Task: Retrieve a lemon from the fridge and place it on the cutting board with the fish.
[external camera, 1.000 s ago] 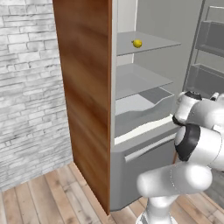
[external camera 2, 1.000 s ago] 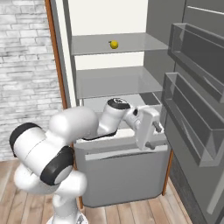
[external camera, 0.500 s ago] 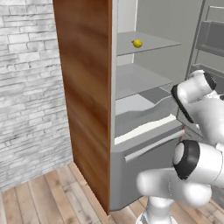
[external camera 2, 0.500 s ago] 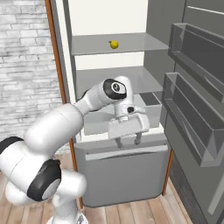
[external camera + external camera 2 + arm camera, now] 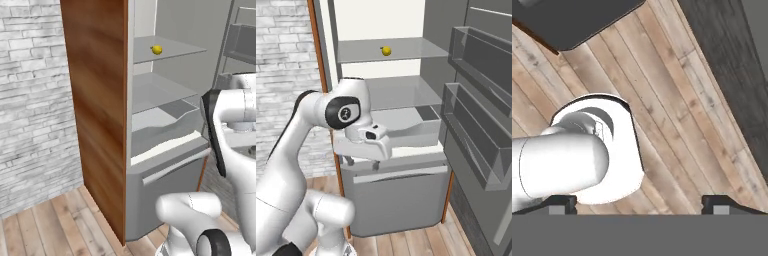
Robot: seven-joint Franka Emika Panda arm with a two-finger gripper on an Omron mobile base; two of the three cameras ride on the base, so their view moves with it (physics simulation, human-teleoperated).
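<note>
I saw the lemon (image 5: 386, 50) unmoved on the upper shelf of the open fridge (image 5: 406, 125) — while my tool (image 5: 362, 163), jaws spread wide and empty, had swung down from facing the fridge's open door to point floorward before its drawer.

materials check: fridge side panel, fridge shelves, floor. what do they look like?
Fridge side panel: wood look, reddish-brown with horizontal grain, slight sheen. Fridge shelves: flat, grey-tinted, see-through, probably glass or clear plastic; the look leaves it open. Floor: pale wooden planks with visible seams and grain.
</note>
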